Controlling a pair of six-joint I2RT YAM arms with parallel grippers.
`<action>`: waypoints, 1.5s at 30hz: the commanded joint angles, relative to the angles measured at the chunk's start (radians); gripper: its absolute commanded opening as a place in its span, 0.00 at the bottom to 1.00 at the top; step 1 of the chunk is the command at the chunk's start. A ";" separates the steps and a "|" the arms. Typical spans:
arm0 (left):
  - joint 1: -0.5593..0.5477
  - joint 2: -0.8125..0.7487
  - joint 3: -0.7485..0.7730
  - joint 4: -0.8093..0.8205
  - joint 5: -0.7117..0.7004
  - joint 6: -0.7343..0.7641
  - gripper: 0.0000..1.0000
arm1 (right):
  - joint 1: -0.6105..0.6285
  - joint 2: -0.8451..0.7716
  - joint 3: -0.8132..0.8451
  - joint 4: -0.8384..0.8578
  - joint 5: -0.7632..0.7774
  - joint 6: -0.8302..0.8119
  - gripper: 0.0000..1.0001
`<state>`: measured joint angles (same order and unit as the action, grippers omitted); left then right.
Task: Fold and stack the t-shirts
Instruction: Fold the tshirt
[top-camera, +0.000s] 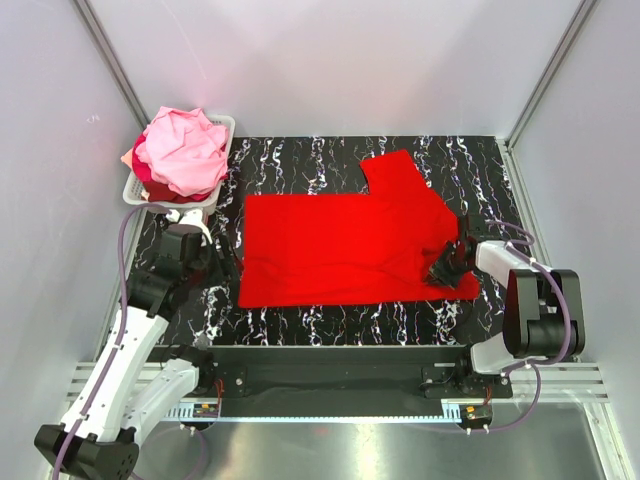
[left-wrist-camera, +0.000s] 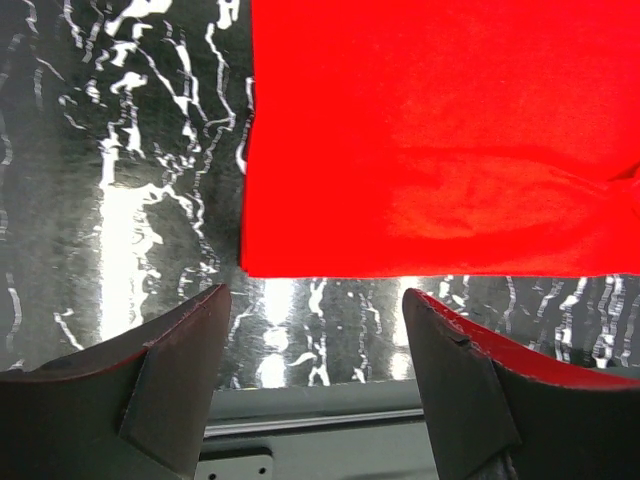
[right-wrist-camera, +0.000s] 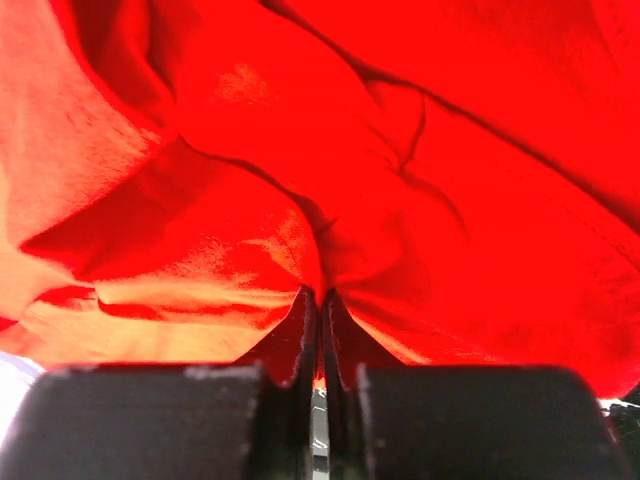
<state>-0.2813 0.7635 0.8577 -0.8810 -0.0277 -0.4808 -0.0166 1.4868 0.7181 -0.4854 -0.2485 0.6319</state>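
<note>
1. Location: the red t-shirt (top-camera: 340, 250) lies spread flat on the black marbled table (top-camera: 300, 322), just to the right of the white slotted basket (top-camera: 138, 190). The pink t-shirts (top-camera: 185, 150) sit heaped in that basket.
2. Right gripper (right-wrist-camera: 320, 300): the fingers are closed tight on a bunched fold of red cloth, at the shirt end farthest from the basket, on its near edge.
3. Left gripper (left-wrist-camera: 315, 300): the fingers are spread wide and hold nothing. It hovers just in front of the basket, beside the near hem corner and clear of the cloth.
4. Orientation: the shirt's long axis runs away from the basket, left to right. The hem is at the basket end and the shoulders at the other, and one sleeve juts toward the far side.
5. Risk: only one end is held. Lifting or pulling from there would likely drag the whole shirt and wrinkle the flat body.
6. Risk: the pinch takes in gathered cloth, and I cannot tell how many layers. A fold led from it could come out skewed.
7. Risk: the free hem corner could shift toward the basket.
</note>
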 joint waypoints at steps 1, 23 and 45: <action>-0.002 0.002 0.047 0.042 -0.064 0.050 0.75 | 0.010 -0.005 0.066 0.007 0.023 0.005 0.01; -0.002 -0.001 0.014 0.073 -0.130 0.033 0.76 | 0.244 0.273 0.480 -0.176 0.132 0.019 0.17; -0.002 -0.001 0.012 0.073 -0.133 0.033 0.76 | 0.096 -0.207 0.165 -0.314 0.402 0.008 0.95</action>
<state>-0.2813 0.7677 0.8577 -0.8585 -0.1432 -0.4603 0.1123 1.3067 0.8951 -0.7765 0.1009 0.6147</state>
